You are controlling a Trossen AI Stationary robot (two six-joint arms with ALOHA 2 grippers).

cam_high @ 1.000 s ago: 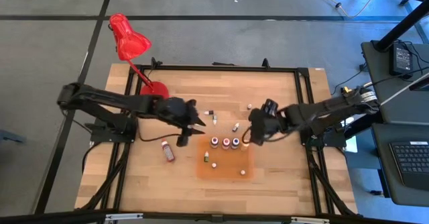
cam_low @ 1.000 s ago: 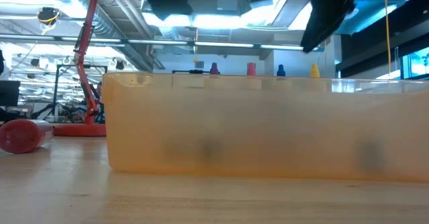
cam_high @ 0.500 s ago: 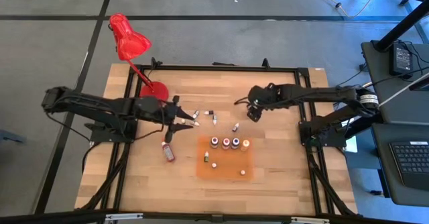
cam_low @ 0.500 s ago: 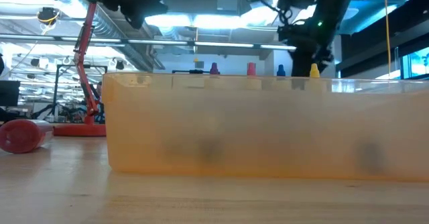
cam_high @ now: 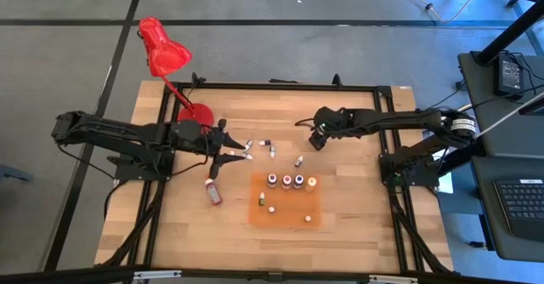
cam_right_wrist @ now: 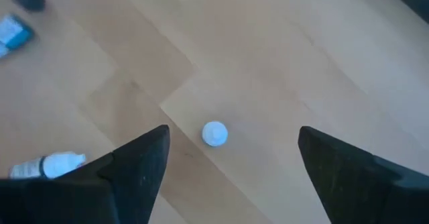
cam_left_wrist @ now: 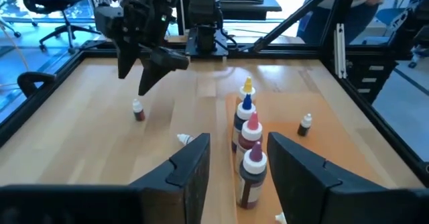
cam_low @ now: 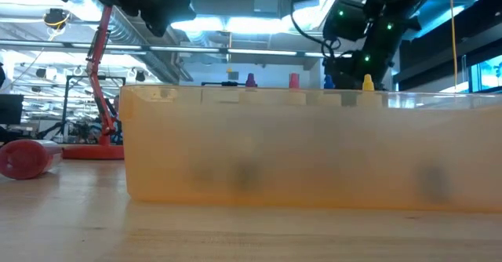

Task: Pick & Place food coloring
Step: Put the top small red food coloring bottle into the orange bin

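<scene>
Right gripper (cam_right_wrist: pixel 228 177) lining up over a white-capped bottle (cam_right_wrist: pixel 214 133)
Jaws spread wide, straddling the bottle standing beyond the mat (cam_high: pixel 285 220), ready to descend. Left gripper (cam_high: pixel 228 154) is hovering half-open beside loose bottles.

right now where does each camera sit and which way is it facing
High: overhead, straight down on the table; both arms show.
Low: table height, facing the orange tray; arms overhead.
Left wrist: behind the left claw, facing four bottles in a row, which the high view shares.
Right wrist: above the right claw, looking down at a white-capped bottle.
</scene>
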